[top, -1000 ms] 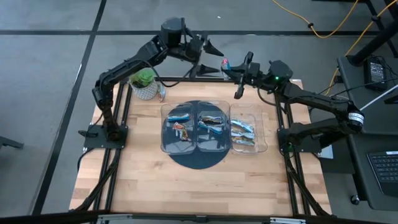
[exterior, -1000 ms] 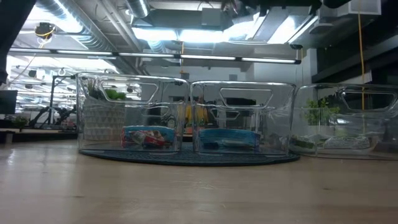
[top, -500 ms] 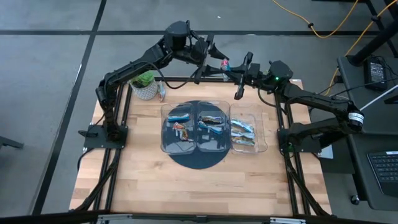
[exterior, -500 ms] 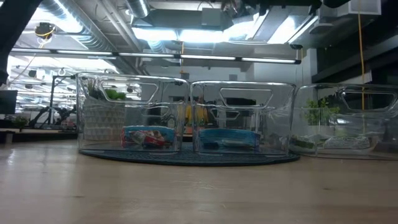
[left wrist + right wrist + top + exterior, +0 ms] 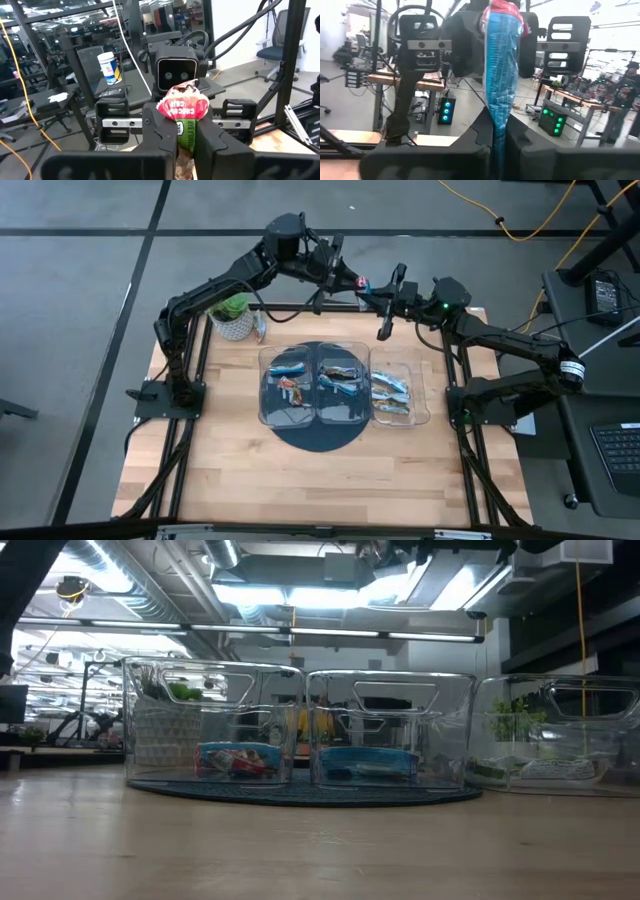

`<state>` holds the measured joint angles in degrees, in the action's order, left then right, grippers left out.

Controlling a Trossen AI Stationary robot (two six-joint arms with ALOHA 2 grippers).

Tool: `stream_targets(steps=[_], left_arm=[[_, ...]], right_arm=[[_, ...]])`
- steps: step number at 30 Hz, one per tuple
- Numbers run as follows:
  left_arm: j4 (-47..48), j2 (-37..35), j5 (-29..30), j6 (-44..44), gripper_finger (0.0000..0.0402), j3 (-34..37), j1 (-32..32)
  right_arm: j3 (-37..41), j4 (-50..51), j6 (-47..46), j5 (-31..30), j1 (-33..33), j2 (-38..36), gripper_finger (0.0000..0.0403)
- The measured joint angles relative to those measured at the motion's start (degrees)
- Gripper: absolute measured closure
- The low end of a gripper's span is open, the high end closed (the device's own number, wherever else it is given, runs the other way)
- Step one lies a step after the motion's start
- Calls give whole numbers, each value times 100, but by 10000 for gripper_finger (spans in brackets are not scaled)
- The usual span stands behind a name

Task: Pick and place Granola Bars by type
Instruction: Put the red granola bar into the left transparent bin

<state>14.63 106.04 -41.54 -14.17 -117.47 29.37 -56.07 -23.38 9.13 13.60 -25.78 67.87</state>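
While both grippers pinch one bar: three trays, one plant.

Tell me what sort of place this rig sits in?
Most likely a robotics lab or workshop: a wooden bench on a metal frame, exposed ceiling lights and ducts, other workstations, an office chair and trailing cables.
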Motion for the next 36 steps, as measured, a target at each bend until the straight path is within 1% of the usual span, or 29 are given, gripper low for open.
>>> stream_targets(steps=[3,5,8,12,13,16,20,25,31,36], left_arm=[[50,-8,-21,13,381,0,44],[104,-25,-41,11,380,0,61],[245,-77,-37,9,383,0,116],[588,-171,19,-103,384,0,180],[732,-201,26,-114,384,0,211],[1118,-321,26,-187,384,0,252],[1929,-605,21,-456,383,0,308],[3183,-934,93,-847,383,0,304],[4651,-1221,503,-1157,383,0,209],[5459,-1265,662,-1236,383,0,-9]], right_arm=[[0,7,-3,194,-4,5,381],[0,31,-3,335,-4,2,369],[0,226,8,397,-4,-74,334],[-1,741,20,424,-92,-302,270],[0,912,21,371,-138,-383,255],[-2,1371,24,-80,-245,-623,213],[-2,1801,31,-492,-359,-851,178],[-2,2108,38,-645,-476,-918,165],[-2,2228,92,-647,-619,-847,164],[-2,2189,608,-651,-720,-802,164]])
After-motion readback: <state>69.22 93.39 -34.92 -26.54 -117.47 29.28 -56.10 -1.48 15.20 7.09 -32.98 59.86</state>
